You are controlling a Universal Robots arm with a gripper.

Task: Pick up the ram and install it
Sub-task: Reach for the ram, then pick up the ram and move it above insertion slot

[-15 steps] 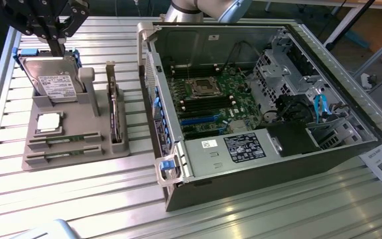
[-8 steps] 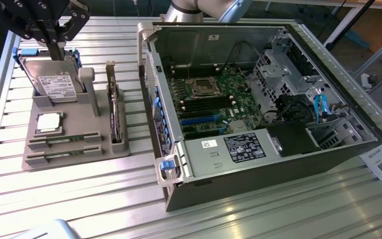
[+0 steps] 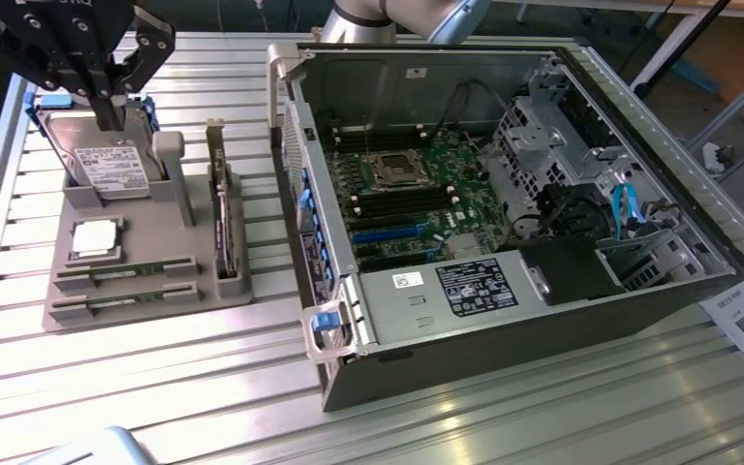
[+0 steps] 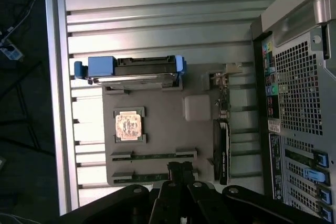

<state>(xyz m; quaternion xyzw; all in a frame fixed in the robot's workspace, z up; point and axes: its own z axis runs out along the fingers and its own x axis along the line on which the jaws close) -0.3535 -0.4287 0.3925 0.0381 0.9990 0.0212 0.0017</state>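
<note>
The pincer (image 3: 111,124) is shut tight, its two fingers pressed together, and it has nothing in it. It hangs high over the grey holder (image 3: 152,247) on the bench (image 3: 152,387). The ram (image 3: 127,268) is below the pincer, standing on its thin edge in a slot of the holder. A second stick just like it (image 3: 124,298) sits in the next slot, just beside the first. In the wrist view the pincer's tips (image 4: 180,167) sit right over these two sticks (image 4: 152,155), so I think the pincer is almost straight above them. The sticks' long side runs toward the computer case (image 3: 476,334). The pincer's fingers seem to line up the same way.
</note>
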